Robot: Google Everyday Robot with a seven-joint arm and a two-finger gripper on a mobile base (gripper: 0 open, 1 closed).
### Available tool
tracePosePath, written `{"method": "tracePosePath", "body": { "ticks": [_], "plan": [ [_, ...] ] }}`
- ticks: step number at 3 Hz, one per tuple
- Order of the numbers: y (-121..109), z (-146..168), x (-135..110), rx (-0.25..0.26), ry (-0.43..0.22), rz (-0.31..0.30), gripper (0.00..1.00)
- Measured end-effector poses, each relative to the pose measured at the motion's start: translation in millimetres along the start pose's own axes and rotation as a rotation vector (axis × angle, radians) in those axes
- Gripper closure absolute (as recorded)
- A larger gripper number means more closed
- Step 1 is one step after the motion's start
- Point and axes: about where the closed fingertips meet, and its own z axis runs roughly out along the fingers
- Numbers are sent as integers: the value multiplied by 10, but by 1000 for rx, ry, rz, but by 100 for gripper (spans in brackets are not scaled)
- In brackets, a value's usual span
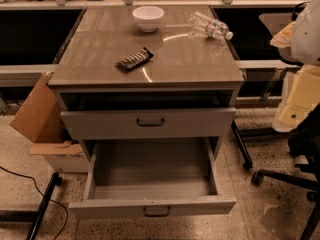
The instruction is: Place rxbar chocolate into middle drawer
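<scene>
Flat rxbar chocolate [135,59], middle drawer [115,207] — claw open

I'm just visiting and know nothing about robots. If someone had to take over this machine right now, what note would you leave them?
End effector: open, at the right edge of the view; nothing is holding the bar.
Rxbar chocolate: lying flat on the cabinet top, left of centre and nearer the front than the white bowl. A clear plastic bottle lies on its side at the back right.
Middle drawer: pulled out, with nothing visible inside.
Done: the drawer is open.
Left: pick up the bar, lower it into the middle drawer, release.
</scene>
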Motion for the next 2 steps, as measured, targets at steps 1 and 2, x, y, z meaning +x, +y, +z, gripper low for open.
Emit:
{"method": "tracePosePath", "body": {
  "ticks": [1,2],
  "plan": [
    [-7,-4,-8,3,-3,-1,0],
    [-209,96,-223,2,-96,-36,0]
  ]
}}
